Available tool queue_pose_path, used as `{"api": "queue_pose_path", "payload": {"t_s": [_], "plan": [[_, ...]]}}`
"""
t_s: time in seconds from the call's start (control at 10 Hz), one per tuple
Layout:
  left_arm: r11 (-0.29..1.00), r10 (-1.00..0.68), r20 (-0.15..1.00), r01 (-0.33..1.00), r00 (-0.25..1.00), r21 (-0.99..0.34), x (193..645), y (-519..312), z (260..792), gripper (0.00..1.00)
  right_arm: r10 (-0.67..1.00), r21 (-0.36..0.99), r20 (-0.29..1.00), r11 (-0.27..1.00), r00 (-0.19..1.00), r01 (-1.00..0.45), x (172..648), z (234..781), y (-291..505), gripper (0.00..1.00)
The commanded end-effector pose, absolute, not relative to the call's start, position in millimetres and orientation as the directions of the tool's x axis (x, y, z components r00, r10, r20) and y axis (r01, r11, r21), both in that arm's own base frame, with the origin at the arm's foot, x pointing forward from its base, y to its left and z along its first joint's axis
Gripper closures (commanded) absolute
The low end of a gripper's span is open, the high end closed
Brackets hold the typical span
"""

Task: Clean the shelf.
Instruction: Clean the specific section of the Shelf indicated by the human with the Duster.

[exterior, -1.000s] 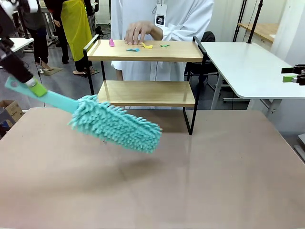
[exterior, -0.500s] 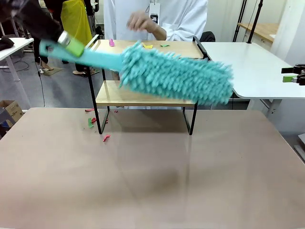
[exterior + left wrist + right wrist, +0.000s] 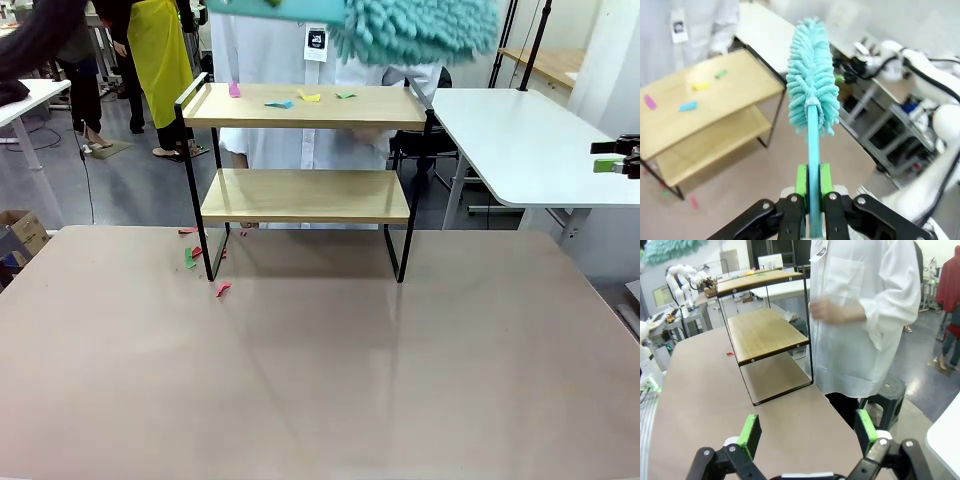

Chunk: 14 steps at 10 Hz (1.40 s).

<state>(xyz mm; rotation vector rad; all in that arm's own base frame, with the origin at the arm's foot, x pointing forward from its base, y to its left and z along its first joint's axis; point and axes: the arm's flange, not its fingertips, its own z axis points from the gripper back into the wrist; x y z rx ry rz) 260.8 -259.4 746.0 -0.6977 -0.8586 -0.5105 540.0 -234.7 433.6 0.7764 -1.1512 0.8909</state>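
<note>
The left claw (image 3: 810,176) pinches the handle of a teal duster (image 3: 812,85), whose fluffy head stands straight ahead of it. The shelf (image 3: 715,95) sits on the bench (image 3: 730,190) below that claw (paper scraps (image 3: 688,106) on its top board). The right claw (image 3: 807,432) is spread wide and holds nothing, with the shelf ahead of it.

The left tool (image 3: 812,176) has black jointed links with round silver pivot pins and bright green pads (image 3: 801,180). The right tool (image 3: 807,434) looks alike. The person (image 3: 860,325) wears a white long-sleeved coat with a chest pocket and a badge (image 3: 316,40).
</note>
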Motion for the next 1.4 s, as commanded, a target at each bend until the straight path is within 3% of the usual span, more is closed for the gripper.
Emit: {"api": "queue_pose_path", "payload": {"t_s": [0.0, 0.6, 1.0, 1.3], "plan": [[0.798, -0.081, 0.84, 0.54, 0.537, -0.268, 273, -293, 751, 0.87, 0.186, 0.058, 0.97, 0.446, 0.156, -0.893, 539, 437, -233, 0.0], [0.921, 0.029, 0.834, 0.309, 0.551, -0.236, 310, -392, 721, 0.87, 0.186, 0.058, 0.97, 0.446, 0.156, -0.893, 539, 437, -233, 0.0], [0.951, 0.073, 0.814, 0.207, 0.577, -0.231, 321, -419, 700, 0.87, 0.186, 0.058, 0.97, 0.446, 0.156, -0.893, 539, 437, -233, 0.0], [0.955, 0.053, 0.791, 0.201, 0.61, -0.219, 324, -433, 681, 0.87, 0.186, 0.058, 0.97, 0.446, 0.156, -0.893, 539, 437, -233, 0.0]]}}
